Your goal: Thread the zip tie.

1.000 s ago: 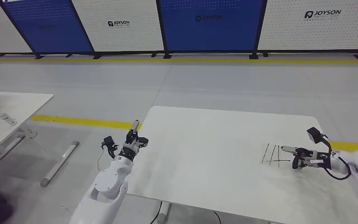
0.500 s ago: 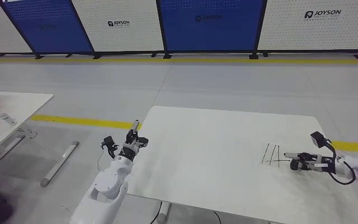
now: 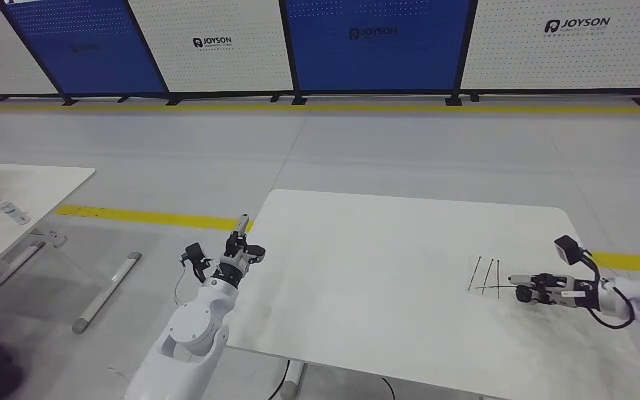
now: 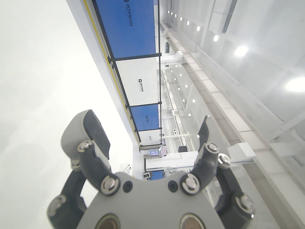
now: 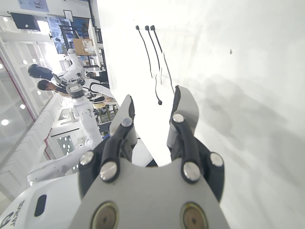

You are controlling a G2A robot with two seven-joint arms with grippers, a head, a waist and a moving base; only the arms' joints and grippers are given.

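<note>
A white table (image 3: 400, 250) is being shown from above, and the task's things are lying on it toward 3 o'clock, near that edge.

The left gripper (image 4: 150, 126) is being held at the table's edge at about 9 o'clock, well apart from the zip ties. Its fingers are being kept spread wide. Nothing is being held between the ribbed pads (image 4: 99, 132), and nothing is being touched by them.

The right gripper (image 5: 153, 95) is being held low over the table, at 3 o'clock of the ties and just beside them. Its jaws are being closed, with a clear gap between them, and nothing is being grasped. One fingertip is being seen right at the tail end of the nearest tie; whether the two are touching cannot be told.

Three zip ties (image 5: 154, 48), thin and black, are lying flat side by side. Their heads are lined up at the end away from the right gripper, and their tails are being pointed toward it. A fourth zip tie (image 5: 156, 88), shorter in view, is lying just off the tails of the others, and its head is being turned toward the gap between the right gripper's open fingers. From above, it is being seen crosswise, over the lower ends of the three.

A small dark speck (image 5: 230, 51) is lying on the bare table, apart from the ties.
</note>
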